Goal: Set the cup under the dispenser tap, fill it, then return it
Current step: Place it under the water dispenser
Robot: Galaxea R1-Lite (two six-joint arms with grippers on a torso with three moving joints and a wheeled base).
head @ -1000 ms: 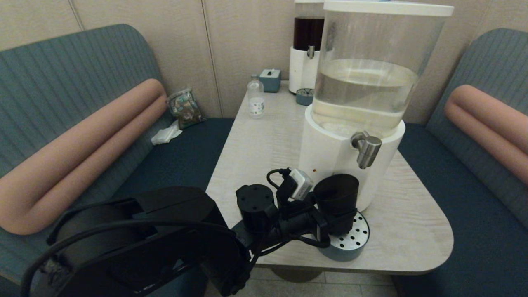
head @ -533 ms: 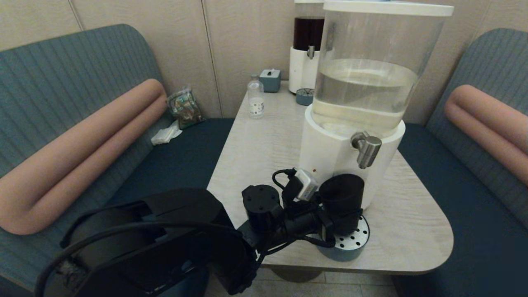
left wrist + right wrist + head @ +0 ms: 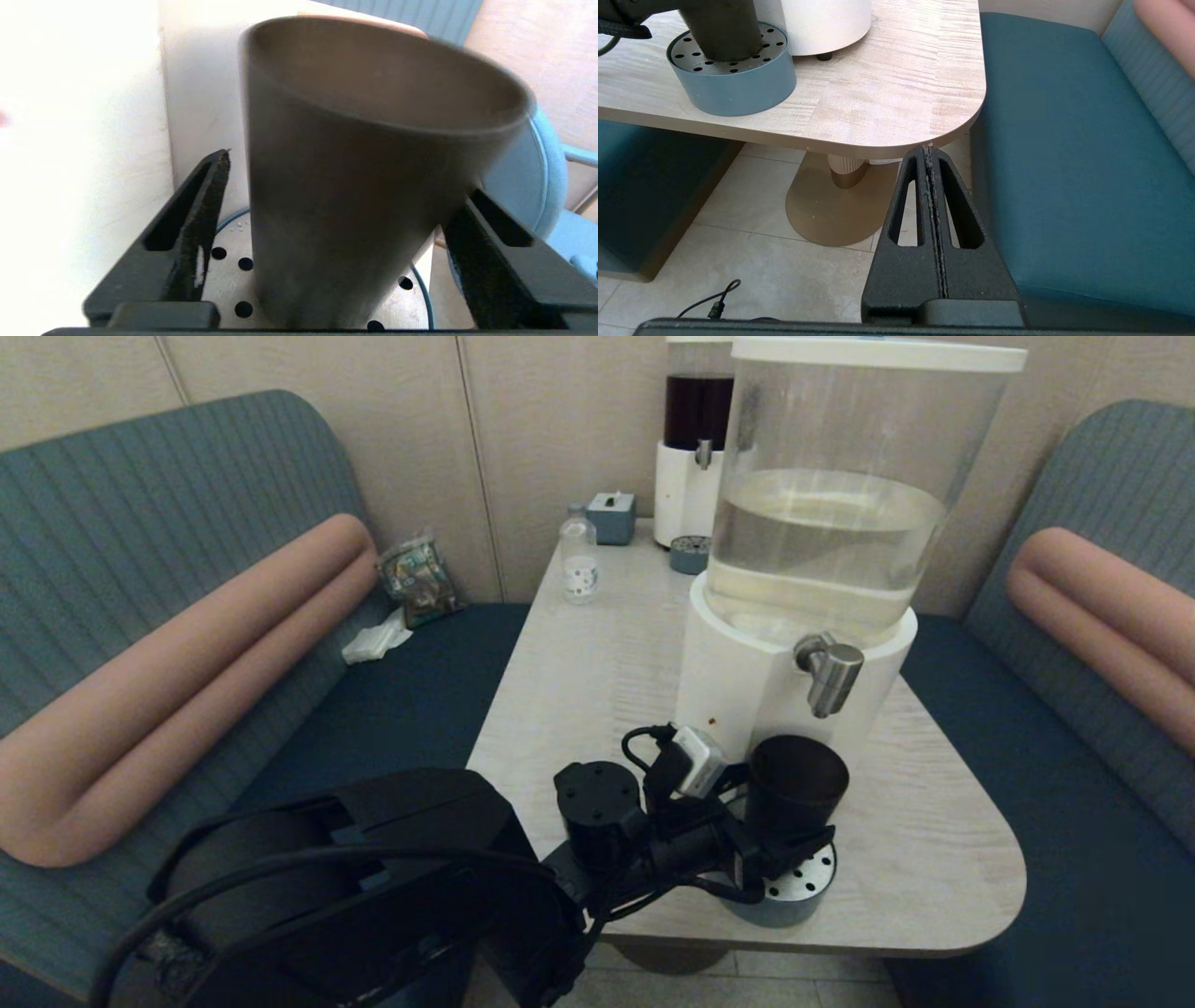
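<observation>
So the left end effector (image 3: 789,845) is out over the near edge of the pale wood-grain table (image 3: 597,653), and its two black fingers (image 3: 196,233) sit on either side of the plain black tapered cup (image 3: 795,784). From the left wrist view one finger looks pressed against the cup wall, while the other has a visible gap to it, so the jaws are spread wider than the cup and it isn't pinched. The cup stands on the round perforated metal drip tray with a blue-grey rim (image 3: 794,887), and in the wrist view it looks tilted rather than dead upright. The short brushed-steel tap (image 3: 829,672) of the big white-based dispenser with the clear tank (image 3: 822,523) hangs above the cup, a touch toward the robot's right of the cup's mouth.

The right end effector (image 3: 931,154) is parked low beside the table corner, over the tiled floor, with its fingers pressed together on nothing.

Further back there's a small clear bottle with a label (image 3: 579,560) and the smaller dark-liquid dispenser (image 3: 695,439).
</observation>
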